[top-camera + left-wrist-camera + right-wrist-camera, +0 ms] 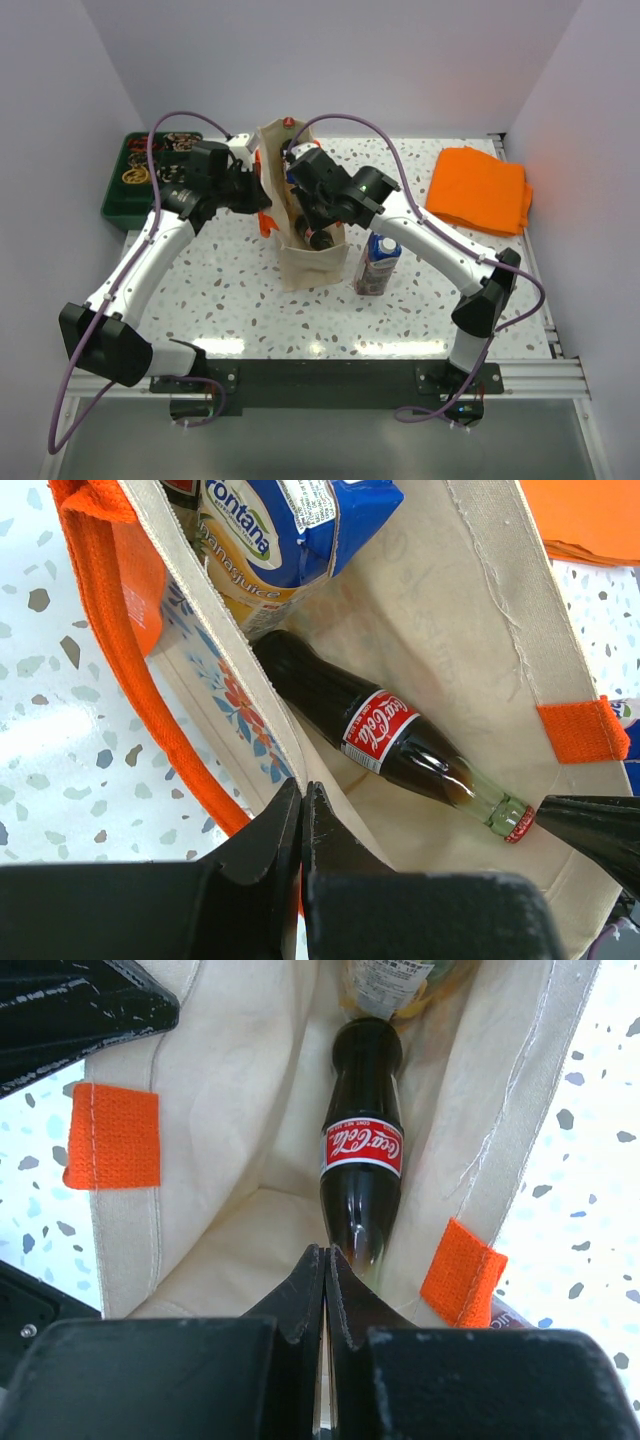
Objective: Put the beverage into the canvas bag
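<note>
Your cola bottle [385, 730] is already inside the canvas bag [312, 262]. It lies on a slant against the inner cloth, base deep in the bag and red cap toward the mouth. A blue juice pack [270, 530] sits deeper in, just past the bottle's base.

Your right claw [326, 1260] is closed with nothing between its tips. It hangs in the bag's mouth right over the bottle's neck, and in the left wrist view its tip is at the cap, touching or just beside it. Your left claw [302, 805] is closed too, at the bag's near rim, and looks to be pinching the cloth to hold the mouth open.

If the cola is your beverage, I'd judge the placing done, and what's left is to back both arms out. However, a carton [377, 262] stands on the bench [230, 290] just beside the bag, so it may be one more to load.

You can't see the bag's bottom, and the arms cover its mouth from above. The juice pack is cut off at the frame edge. Farther out lie an orange cloth [480, 188] and a green tray [125, 205].
</note>
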### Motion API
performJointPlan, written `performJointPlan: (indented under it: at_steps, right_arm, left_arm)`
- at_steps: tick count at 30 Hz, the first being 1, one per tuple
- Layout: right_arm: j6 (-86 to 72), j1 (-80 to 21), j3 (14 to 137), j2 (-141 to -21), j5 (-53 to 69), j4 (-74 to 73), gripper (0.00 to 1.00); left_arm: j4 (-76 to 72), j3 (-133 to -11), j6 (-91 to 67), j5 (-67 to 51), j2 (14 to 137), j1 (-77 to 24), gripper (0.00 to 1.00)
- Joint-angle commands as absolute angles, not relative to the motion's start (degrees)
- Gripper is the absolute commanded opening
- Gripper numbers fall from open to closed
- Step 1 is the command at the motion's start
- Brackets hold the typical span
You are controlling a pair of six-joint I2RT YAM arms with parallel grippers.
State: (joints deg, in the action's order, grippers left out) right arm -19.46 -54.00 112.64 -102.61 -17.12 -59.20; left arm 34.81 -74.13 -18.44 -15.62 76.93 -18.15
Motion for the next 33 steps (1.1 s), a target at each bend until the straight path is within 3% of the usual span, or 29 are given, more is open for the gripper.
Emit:
performJointPlan:
  at_steps: [1, 4, 7, 10, 13, 16, 20, 23, 25, 26, 28, 29, 33]
  right_arm:
    - [-19.6, -54.14, 115.31, -101.6, -18.63, -57.39, 0.0]
    - [-19.77, -54.14, 114.79, -101.95, -18.63, -57.13, 0.06]
    - [-19.6, -54.14, 113.64, -102.3, -18.98, -56.16, 0.21]
    - [-18.2, -53.97, 112.94, -102.39, -18.72, -54.5, 0.45]
    - [-16.36, -53.35, 112.5, -102.83, -18.19, -50.9, 0.55]
    - [-15.21, -51.42, 114.34, -105.9, -15.21, -50.19, 0.58]
    - [-13.18, -46.7, 116.37, -110.39, -9.94, -49.58, 0.58]
    - [-19.86, -40.97, 112.94, -112.32, -0.27, -49.04, 0.57]
    - [-18.37, -40.26, 116.53, -114.94, -0.18, -50.61, 0.57]
    - [-18.63, -39.3, 117.67, -115.4, 1.13, -50.62, 0.57]
    - [-18.47, -38.94, 120.83, -116.71, 2.37, -50.88, 0.57]
    - [-17.41, -38.94, 122.15, -116.81, 2.46, -50.71, 0.57]
    - [-13.02, -38.58, 122.16, -116.98, 5.27, -48.25, 0.55]
  left_arm:
    - [33.13, -74.53, -17.67, -15.38, 76.55, -18.28, 0.0]
    - [32.87, -74.36, -17.32, -15.47, 76.55, -18.28, 0.0]
    - [33.13, -74.18, -16.18, -15.47, 76.9, -18.28, 0.0]
    - [34.19, -73.13, -14.51, -14.77, 77.34, -18.28, 0.0]
    - [31.57, -69.44, -13.1, -14.68, 76.56, -18.28, 0.0]
    - [26.48, -64.43, -11.96, -13.1, 74.8, -18.19, 0.07]
    - [23.38, -62.14, -11.52, -10.63, 73.65, -18.19, 0.08]
    - [29.86, -68.69, -10.2, -8.79, 78.98, -18.19, 0.08]
    - [32.94, -71.62, -9.49, -9.31, 81.73, -18.19, 0.16]
    - [33.22, -74.42, -9.67, -10.27, 83.39, -18.19, 0.29]
    - [31.83, -76.28, -11.06, -13.87, 84.02, -18.19, 0.44]
    - [30.69, -76.46, -11.25, -15.19, 82.98, -18.19, 0.58]
    - [26.02, -73.05, -8.18, -13.2, 76.74, -18.19, 0.74]
